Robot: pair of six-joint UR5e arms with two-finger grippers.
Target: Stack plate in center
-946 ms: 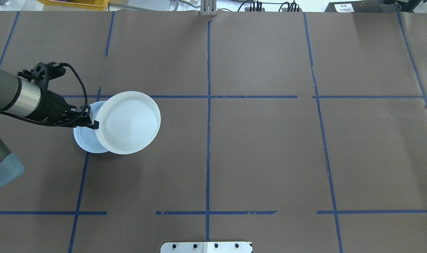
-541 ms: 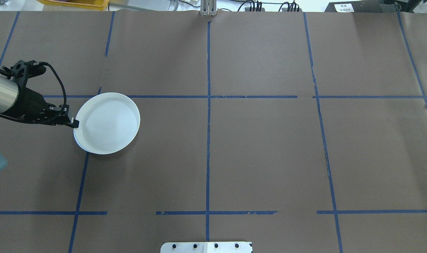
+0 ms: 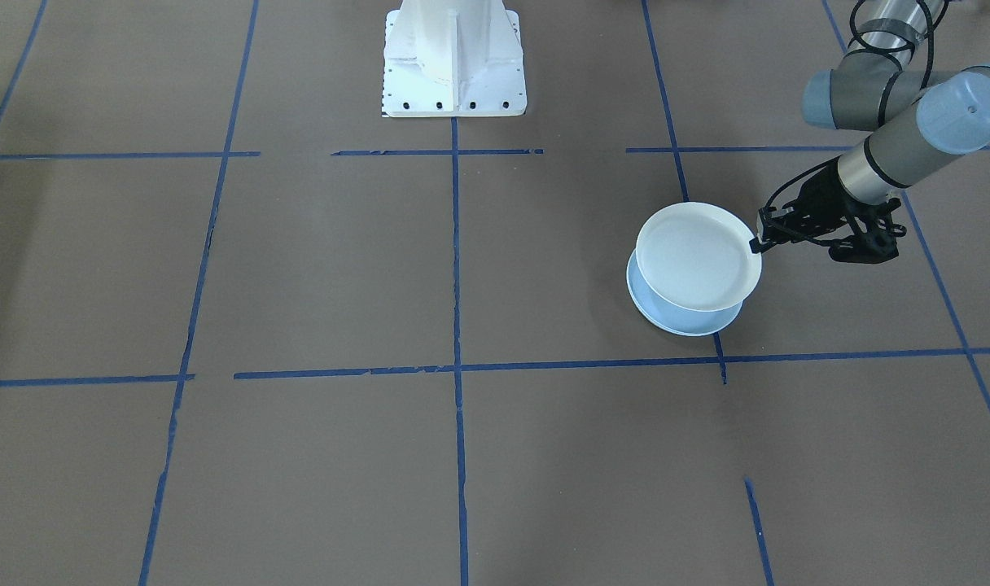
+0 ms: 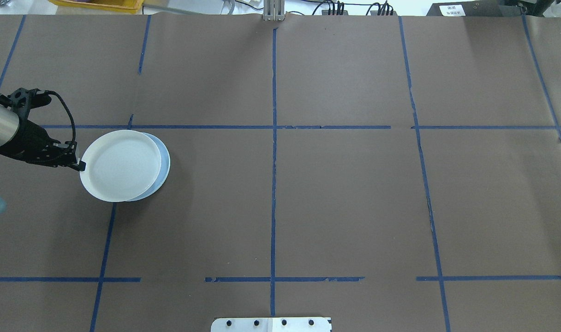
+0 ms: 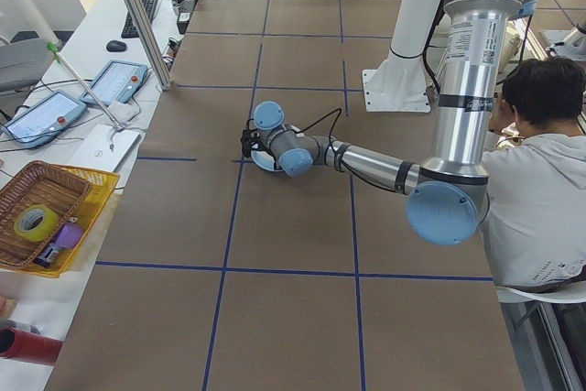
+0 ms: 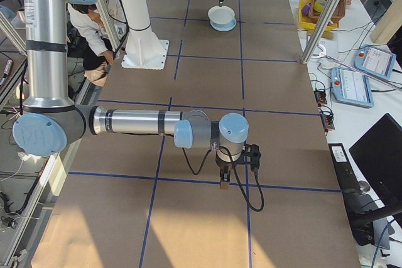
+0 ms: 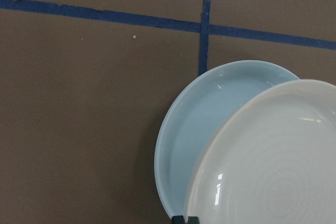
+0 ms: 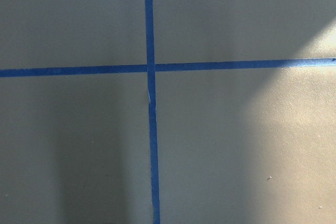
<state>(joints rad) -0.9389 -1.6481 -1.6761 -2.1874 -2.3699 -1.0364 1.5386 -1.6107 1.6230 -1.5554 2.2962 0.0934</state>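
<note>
The center, a glossy pale-blue plate [image 4: 165, 161] [image 3: 682, 322] [image 7: 194, 119], lies on the brown table in the left half of the overhead view. My left gripper [image 4: 80, 165] [image 3: 757, 242] is shut on the near rim of a white plate [image 4: 121, 165] [image 3: 697, 256] [image 7: 278, 161] with faint concentric rings. That plate hangs over the blue one, shifted toward the arm, so a blue crescent shows on the far side. I cannot tell whether the two plates touch. My right gripper [image 6: 224, 177] shows only in the exterior right view, low over a tape line, and I cannot tell its state.
Blue tape lines [image 4: 273, 138] divide the table into squares. The robot's white base [image 3: 453, 57] stands at the table's middle edge. A seated person [image 5: 545, 180] is beside the base. A wicker basket [image 5: 55, 217] and tablets [image 5: 114, 81] lie off the table's far side.
My left gripper has pulled back to the left with the white plate. The plate went from overhanging the blue plate's right side to overhanging its left side.
</note>
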